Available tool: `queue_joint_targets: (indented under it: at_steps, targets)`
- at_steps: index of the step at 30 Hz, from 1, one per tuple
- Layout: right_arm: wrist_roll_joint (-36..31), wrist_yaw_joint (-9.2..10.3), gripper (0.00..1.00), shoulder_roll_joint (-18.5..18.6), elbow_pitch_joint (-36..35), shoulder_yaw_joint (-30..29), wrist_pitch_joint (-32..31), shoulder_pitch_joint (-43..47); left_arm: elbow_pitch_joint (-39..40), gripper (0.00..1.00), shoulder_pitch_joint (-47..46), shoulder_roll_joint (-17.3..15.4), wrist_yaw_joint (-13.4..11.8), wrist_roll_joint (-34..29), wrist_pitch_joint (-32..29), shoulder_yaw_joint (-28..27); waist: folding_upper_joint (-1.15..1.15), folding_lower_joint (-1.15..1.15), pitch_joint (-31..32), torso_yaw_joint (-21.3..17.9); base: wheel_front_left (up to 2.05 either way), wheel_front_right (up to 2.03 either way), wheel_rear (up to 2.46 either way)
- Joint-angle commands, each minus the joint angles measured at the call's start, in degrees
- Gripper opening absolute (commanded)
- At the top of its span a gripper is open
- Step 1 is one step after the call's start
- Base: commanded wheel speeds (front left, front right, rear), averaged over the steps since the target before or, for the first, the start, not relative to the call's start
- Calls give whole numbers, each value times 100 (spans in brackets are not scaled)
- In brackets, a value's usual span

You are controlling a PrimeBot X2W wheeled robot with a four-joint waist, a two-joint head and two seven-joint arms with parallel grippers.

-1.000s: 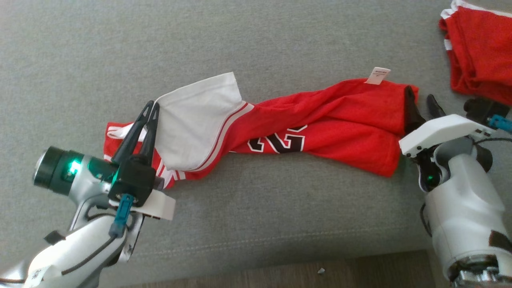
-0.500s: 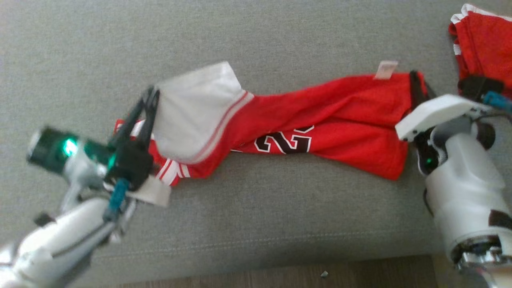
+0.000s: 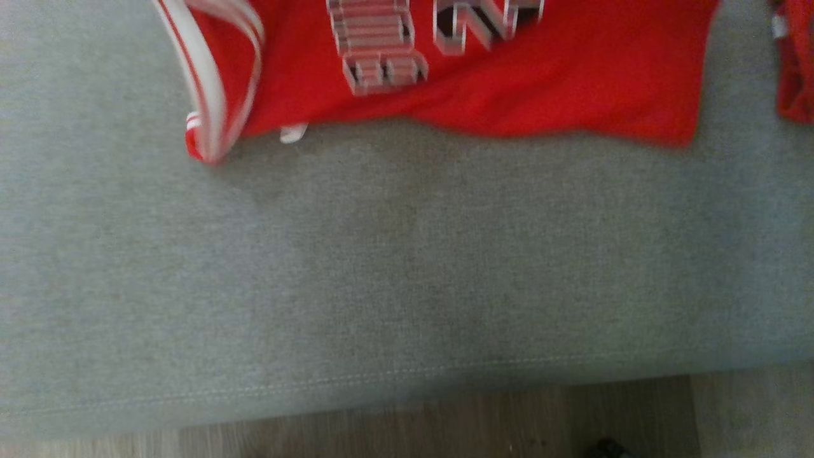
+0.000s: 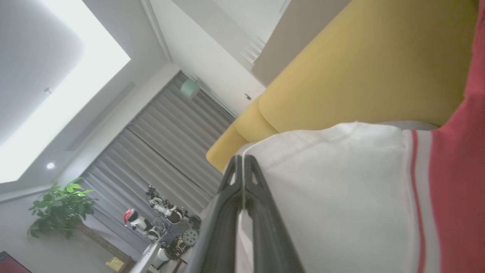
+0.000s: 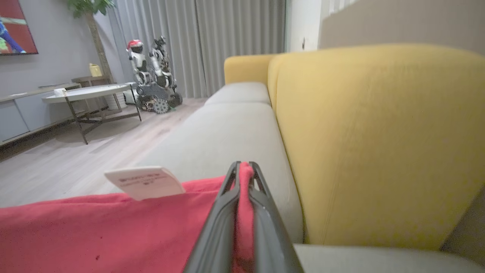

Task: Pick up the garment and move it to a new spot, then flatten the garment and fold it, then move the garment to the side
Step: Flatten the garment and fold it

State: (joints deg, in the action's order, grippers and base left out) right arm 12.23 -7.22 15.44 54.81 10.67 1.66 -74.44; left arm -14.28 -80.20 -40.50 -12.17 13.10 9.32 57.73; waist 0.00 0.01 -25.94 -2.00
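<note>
On sofa, two red garments, jersey and pile; left gripper and right gripper each pinching jersey, right spread earlier.

Left gripper: two dark fingers pressed together at the tips, with a white edge of the garment pinched between them. Right gripper: fingers likewise closed, with a red fold of the same garment caught between the tips. In each wrist view the fingers rise from the bottom edge and converge to a point.
</note>
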Motion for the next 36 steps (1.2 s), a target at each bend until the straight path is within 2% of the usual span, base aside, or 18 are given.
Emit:
queue_joint_targets:
  at_steps: [1, 4, 9, 12, 16, 20, 24, 28, 32, 36]
  targets:
    - [-190, -26, 0, 45, -264, 105, 159, -606, -378, 0, -817, -10, 164, -197, 134, -385, 0, -1, -497, -113, 0, 0, 0]
    - [-418, -26, 0, 62, -263, 42, 520, -1332, -1104, 0, -1725, 299, 224, -446, 355, -509, 0, -1, -791, -183, 0, 0, 0]
    - [-923, -26, 0, 35, -299, -75, 1132, -2220, -1633, 0, -2925, 568, -72, -975, 556, -675, 0, -1, -1148, -213, 0, 0, 0]
    - [-1256, -26, 0, 49, -557, -192, 1295, -2445, -1091, 0, -3248, 444, -348, -1255, 564, -760, 0, -1, -1280, -173, 0, 0, 0]
    - [-1513, -26, 0, 43, -1229, -307, 1329, -2333, -184, 0, -3154, 72, -572, -1344, 566, -847, 0, -1, -1443, -22, 0, 0, 0]
    - [-1442, -26, 0, 36, -1867, -262, 1331, -1534, 555, 0, -2410, -266, -715, -1181, 566, -755, 0, -1, -1479, 130, 0, 0, 0]
    - [-1177, -26, 0, 73, -2087, -237, 1332, -345, 1099, 0, -1076, -480, -985, -802, 567, -567, 0, -1, -1314, 216, 0, 0, 0]
    - [-826, -26, 0, 50, -2056, -262, 1332, 912, 1529, 0, 457, -507, -1233, -251, 567, -434, 0, -1, -1020, 214, 0, 0, 0]
    - [-283, -26, 0, -56, -1832, -291, 1333, 1929, 1868, 0, 1970, -430, -1500, 300, 567, -549, 0, -1, -638, 173, 0, 0, 0]
    - [191, -26, 0, -98, -1692, -311, 1333, 2655, 1931, 0, 3388, -297, -1443, 904, 567, -795, 0, -1, -219, 135, 0, 0, 0]
